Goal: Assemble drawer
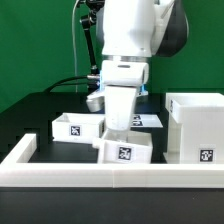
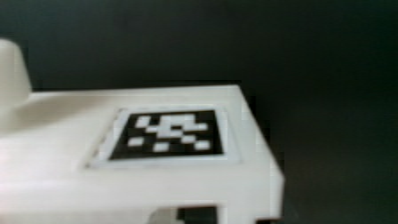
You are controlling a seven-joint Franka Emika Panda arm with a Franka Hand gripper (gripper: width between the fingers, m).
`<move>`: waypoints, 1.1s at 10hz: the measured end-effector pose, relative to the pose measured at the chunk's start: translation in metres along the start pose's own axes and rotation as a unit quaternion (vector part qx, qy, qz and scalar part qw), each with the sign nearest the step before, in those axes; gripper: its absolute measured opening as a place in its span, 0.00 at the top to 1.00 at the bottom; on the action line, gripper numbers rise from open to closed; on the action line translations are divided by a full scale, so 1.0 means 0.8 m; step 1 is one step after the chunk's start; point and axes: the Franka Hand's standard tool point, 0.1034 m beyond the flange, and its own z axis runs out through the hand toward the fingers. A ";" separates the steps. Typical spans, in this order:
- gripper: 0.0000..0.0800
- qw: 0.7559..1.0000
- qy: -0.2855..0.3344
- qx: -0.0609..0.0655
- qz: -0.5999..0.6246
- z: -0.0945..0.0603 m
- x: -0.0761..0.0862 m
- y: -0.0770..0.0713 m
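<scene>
A small white open-top tray (image 1: 126, 150) with a black-and-white tag on its front stands just behind the front wall. My gripper (image 1: 121, 130) reaches down into it from above and is shut behind its near wall; the fingertips are hidden by the tray. In the wrist view the same tray (image 2: 107, 110) fills the lower left of the picture, tag (image 2: 171, 136) towards the camera, with my gripper (image 2: 222, 213) at its edge. A second small tray (image 1: 76, 126) stands at the exterior view's left. The large cube-shaped housing (image 1: 196, 125) stands at the exterior view's right.
A long low white wall (image 1: 110, 178) edges the black table at the front and turns back at the exterior view's left. The marker board (image 1: 150, 119) lies flat behind the held tray. Black cables hang behind the arm.
</scene>
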 end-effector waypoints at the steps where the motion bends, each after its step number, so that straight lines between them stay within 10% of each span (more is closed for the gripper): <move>1: 0.95 1.000 0.003 -0.001 -0.019 0.000 -0.005 0.002; 5: 0.95 0.998 0.036 0.000 -0.041 0.002 -0.042 0.002; 8: 0.95 0.999 0.043 0.014 0.002 -0.004 0.004 0.008; 11: 0.95 0.999 0.041 0.030 0.008 -0.003 0.005 0.004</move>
